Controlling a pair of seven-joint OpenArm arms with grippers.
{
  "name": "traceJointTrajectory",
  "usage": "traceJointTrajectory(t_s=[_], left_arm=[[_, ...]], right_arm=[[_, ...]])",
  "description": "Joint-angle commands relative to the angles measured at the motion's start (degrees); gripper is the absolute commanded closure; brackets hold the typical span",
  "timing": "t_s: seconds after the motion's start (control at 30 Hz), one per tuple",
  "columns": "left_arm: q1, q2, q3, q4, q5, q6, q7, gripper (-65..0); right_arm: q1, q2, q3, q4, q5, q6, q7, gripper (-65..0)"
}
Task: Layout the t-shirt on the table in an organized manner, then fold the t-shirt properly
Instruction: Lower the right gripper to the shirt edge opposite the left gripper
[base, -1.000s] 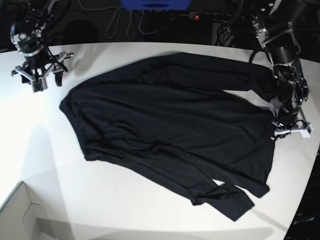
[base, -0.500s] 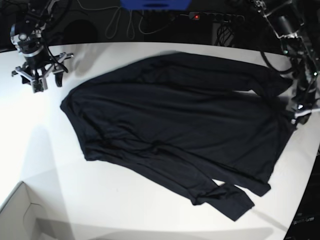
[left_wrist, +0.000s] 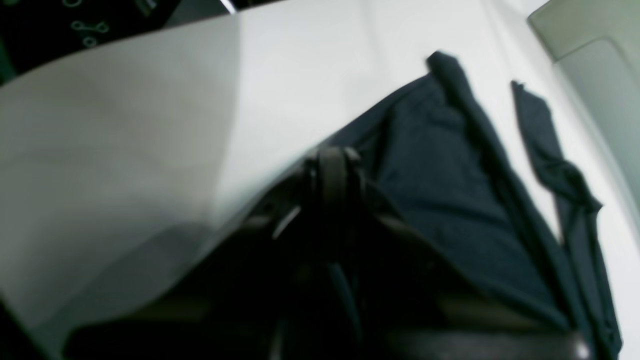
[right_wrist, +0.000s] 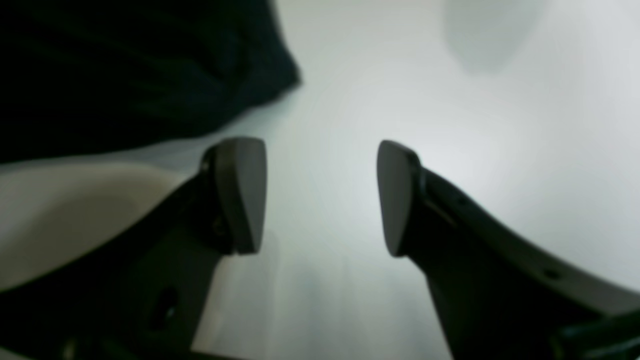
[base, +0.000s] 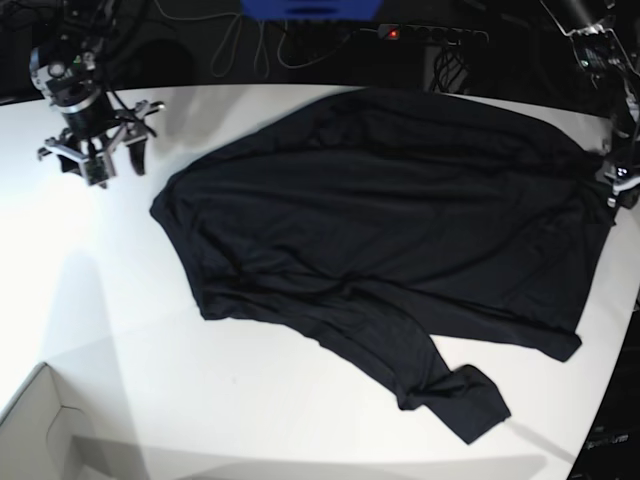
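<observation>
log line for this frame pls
phase: layout | left gripper: shut on t-shirt edge | right gripper: open, empty, above table | fold: not started

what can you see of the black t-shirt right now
The t-shirt is plain black, thin soft fabric, long-sleeved, with no print. It lies spread but wrinkled across the white table, one sleeve trailing toward the near edge. Its far side edge sits at the shut left gripper, which appears to pinch it. The open right gripper is apart from it.

White table (base: 90, 300), curved far edge. Black t-shirt (base: 380, 230) lies spread across its centre toward three o'clock; one sleeve extends toward five o'clock.
</observation>
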Motion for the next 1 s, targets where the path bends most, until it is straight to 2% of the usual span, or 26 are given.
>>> traceJointTrajectory(t_s=[0.0,0.1,0.2,0.3,0.53,0.7,0.87,0.97], left_arm=[[-0.36,-1.13,-0.29,0.83,-0.41,-0.63,-1.37,-0.3],[-0.09,-1.04,-0.29,0.83,-0.41,-0.63,-1.37,-0.3],[0.88,-1.04,-0.29,0.83,-0.41,-0.63,-1.37,-0.3],[1.23,-1.04,-0.29,0.66,-0.41,-0.63,-1.37,-0.3],[2.19,-1.04,-0.29,-3.74,-0.77,-0.63,-1.37,-0.3],[2.37,-1.04,0.06,-4.0,-0.68,-0.63,-1.37,-0.3],[2.37,-1.04,-0.2,-4.0,-0.85,-0.63,-1.37,-0.5],[2.37,-1.13,-0.29,-3.56,-0.94,-0.63,-1.37,-0.5]], right_arm=[[-0.12,0.14,-1.37,1.53,0.68,-0.23,1.17,-35.6],[-0.03,-0.3,-4.19,1.18,0.59,-0.23,1.0,-36.9],[0.5,-2.32,-5.42,1.18,0.59,-0.23,1.0,-42.0],[4.02,-2.94,-6.82,0.13,0.5,-0.23,1.0,-43.5],[13.25,-2.85,-7.53,-7.17,0.5,-0.23,1.0,-39.9],[21.42,-2.32,-7.7,-15.35,0.15,-0.23,1.0,-40.2],[28.19,-1.26,-7.7,-26.77,-5.3,-0.23,1.0,-39.7],[28.98,-1.09,-7.61,-30.91,-5.92,-0.23,1.26,-34.7]])
